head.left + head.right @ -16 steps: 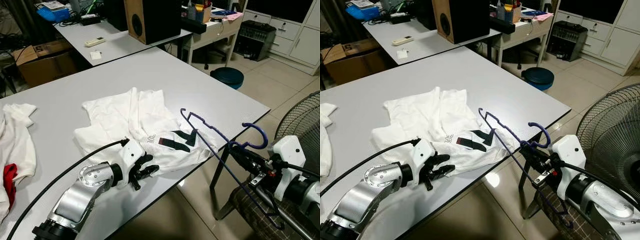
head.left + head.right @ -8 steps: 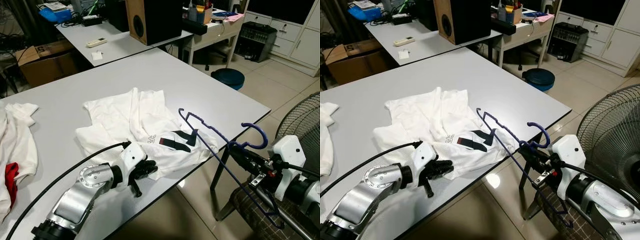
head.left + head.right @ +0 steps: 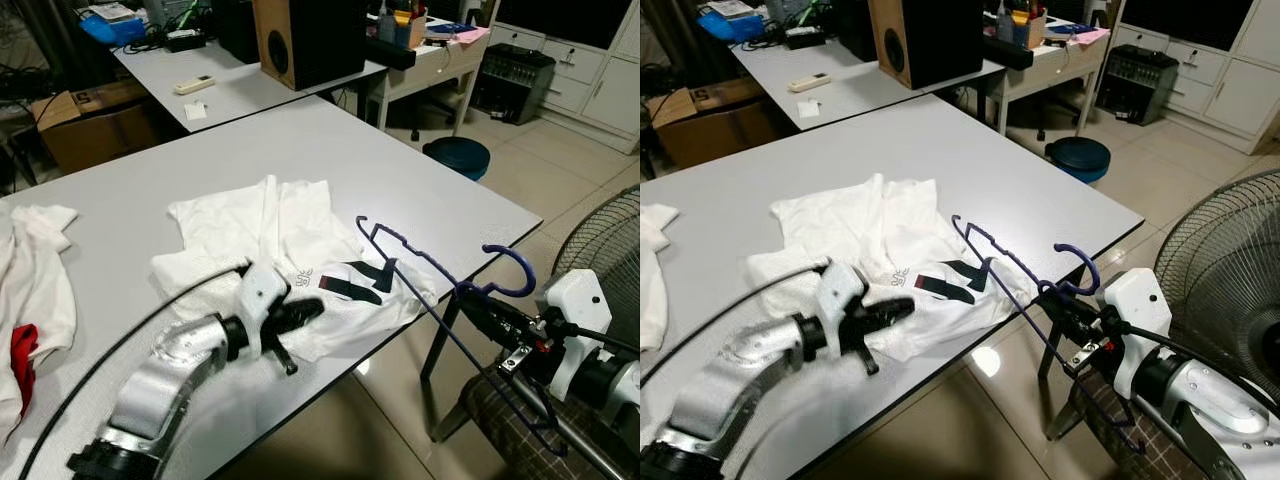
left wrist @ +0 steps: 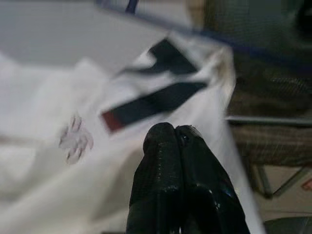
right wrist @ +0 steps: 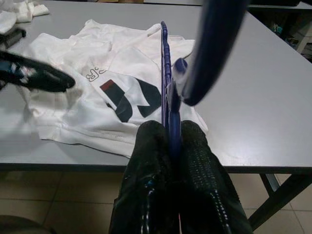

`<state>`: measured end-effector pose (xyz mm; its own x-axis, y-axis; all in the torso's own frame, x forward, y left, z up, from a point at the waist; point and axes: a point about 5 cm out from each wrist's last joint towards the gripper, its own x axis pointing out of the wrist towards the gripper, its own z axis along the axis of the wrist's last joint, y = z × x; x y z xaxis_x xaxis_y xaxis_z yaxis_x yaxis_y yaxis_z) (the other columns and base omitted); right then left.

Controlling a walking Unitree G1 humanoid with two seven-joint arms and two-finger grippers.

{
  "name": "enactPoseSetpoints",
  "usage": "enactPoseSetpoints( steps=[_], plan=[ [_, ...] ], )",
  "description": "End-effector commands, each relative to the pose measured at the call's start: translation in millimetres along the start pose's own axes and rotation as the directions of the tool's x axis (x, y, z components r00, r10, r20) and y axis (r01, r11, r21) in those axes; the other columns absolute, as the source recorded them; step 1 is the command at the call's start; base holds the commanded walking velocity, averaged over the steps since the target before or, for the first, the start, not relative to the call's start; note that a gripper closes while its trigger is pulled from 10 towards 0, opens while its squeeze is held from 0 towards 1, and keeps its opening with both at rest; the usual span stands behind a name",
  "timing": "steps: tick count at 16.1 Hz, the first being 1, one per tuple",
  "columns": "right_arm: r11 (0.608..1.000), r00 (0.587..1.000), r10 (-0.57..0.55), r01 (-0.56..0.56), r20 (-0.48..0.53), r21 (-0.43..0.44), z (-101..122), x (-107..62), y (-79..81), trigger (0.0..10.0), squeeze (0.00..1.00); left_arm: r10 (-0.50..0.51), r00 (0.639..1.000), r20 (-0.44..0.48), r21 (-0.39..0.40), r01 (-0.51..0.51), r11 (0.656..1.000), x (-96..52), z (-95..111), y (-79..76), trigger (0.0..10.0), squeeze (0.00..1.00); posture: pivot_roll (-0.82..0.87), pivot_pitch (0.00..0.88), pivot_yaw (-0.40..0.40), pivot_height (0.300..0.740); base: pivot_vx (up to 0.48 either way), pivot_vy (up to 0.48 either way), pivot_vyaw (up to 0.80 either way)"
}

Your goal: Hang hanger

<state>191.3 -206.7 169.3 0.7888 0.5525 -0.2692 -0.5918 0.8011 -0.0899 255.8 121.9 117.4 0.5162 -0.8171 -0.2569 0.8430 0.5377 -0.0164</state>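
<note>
A white T-shirt [image 3: 262,232] with a black and red print lies crumpled on the grey table [image 3: 400,170]. My left gripper [image 3: 312,307] hovers low over the shirt's near edge, beside the print. Its fingers [image 4: 170,146] are pressed together, shut, and I see no cloth between them. Off the table's right edge my right gripper [image 3: 470,300] is shut on a blue hanger [image 3: 415,262]. The hanger's hook [image 3: 512,272] curves up to the right, and its far shoulder reaches over the shirt's right corner. The right wrist view looks along the hanger [image 5: 165,73] toward the shirt [image 5: 97,92].
More white clothing with a red patch [image 3: 30,300] lies at the table's left end. A plaid-seated chair [image 3: 500,415] stands under my right arm, with a floor fan [image 3: 600,235] on the right. A speaker box [image 3: 305,40] and a blue stool [image 3: 455,155] stand beyond the table.
My left gripper has lifted and swung right, from the shirt's near hem toward the black and red print. The right gripper and hanger have hardly moved.
</note>
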Motion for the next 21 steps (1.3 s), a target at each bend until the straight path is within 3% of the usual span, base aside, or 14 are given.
enactPoseSetpoints(
  steps=[1, 5, 9, 11, 12, 13, 14, 15, 21],
  plan=[
    [0.999, 0.999, 0.031, -0.031, 0.018, -0.014, 5.1, -0.3, 2.6, 10.0, 0.00, -0.078, 0.997, -0.027, 0.012, 0.079, 0.997, -3.6, -1.5, -6.2, 10.0, 1.00, -0.05, 0.000, 0.051, 0.740, 0.000, 0.000, 0.00],
    [0.999, 0.999, 0.048, -0.048, 0.005, -0.018, 3.9, -0.7, 2.7, 10.0, 0.00, -0.114, 0.975, -0.189, 0.081, 0.132, 0.988, -6.5, -20.7, -9.4, 10.0, 1.00, -0.05, 0.000, 0.057, 0.740, 0.000, 0.000, 0.00],
    [0.999, 0.999, 0.050, -0.050, 0.002, -0.018, 4.5, -2.2, 2.2, 10.0, 0.00, -0.097, 0.971, -0.219, 0.102, 0.122, 0.987, -6.5, -24.1, -6.2, 10.0, 1.00, -0.05, 0.000, 0.057, 0.740, 0.000, 0.000, 0.00],
    [0.998, 0.999, 0.052, -0.052, -0.001, -0.017, 3.7, -2.5, 2.9, 10.0, 0.00, -0.054, 0.961, -0.271, 0.156, 0.099, 0.983, -6.0, -30.0, -1.8, 10.0, 1.00, -0.06, 0.000, 0.060, 0.740, 0.000, 0.000, 0.00],
    [0.998, 0.998, 0.056, -0.056, -0.005, -0.017, 2.9, -2.3, 3.9, 10.0, 0.00, -0.023, 0.950, -0.311, 0.168, 0.079, 0.983, -5.9, -35.7, 1.5, 10.0, 0.00, -0.06, 0.000, 0.061, 0.740, 0.000, 0.000, 0.00],
    [0.998, 0.998, 0.058, -0.058, -0.006, -0.018, 2.8, -2.2, 4.1, 10.0, 0.00, -0.020, 0.947, -0.321, 0.164, 0.076, 0.983, -6.0, -37.2, 2.1, 10.0, 0.00, -0.06, 0.000, 0.061, 0.740, 0.000, 0.000, 0.00],
    [0.998, 0.998, 0.059, -0.060, -0.006, -0.018, 2.7, -2.2, 4.3, 10.0, 0.00, -0.016, 0.946, -0.323, 0.153, 0.069, 0.986, -6.2, -38.4, 2.9, 4.2, 0.00, -0.06, 0.000, 0.064, 0.740, 0.000, 0.000, 0.00],
    [0.998, 0.998, 0.060, -0.060, -0.008, -0.020, 2.7, -2.2, 4.1, 10.0, 0.00, -0.041, 0.944, -0.328, 0.141, 0.092, 0.986, -6.5, -39.6, 2.0, 0.0, 0.00, -0.06, 0.000, 0.063, 0.740, 0.000, 0.000, 0.00],
    [0.998, 0.998, 0.056, -0.056, -0.007, -0.020, 2.2, -1.7, 3.5, 10.0, 0.00, -0.050, 0.948, -0.315, 0.133, 0.096, 0.986, -4.7, -40.8, 1.9, 0.0, 0.00, -0.06, 0.000, 0.064, 0.740, 0.000, 0.000, 0.00]
  ],
)
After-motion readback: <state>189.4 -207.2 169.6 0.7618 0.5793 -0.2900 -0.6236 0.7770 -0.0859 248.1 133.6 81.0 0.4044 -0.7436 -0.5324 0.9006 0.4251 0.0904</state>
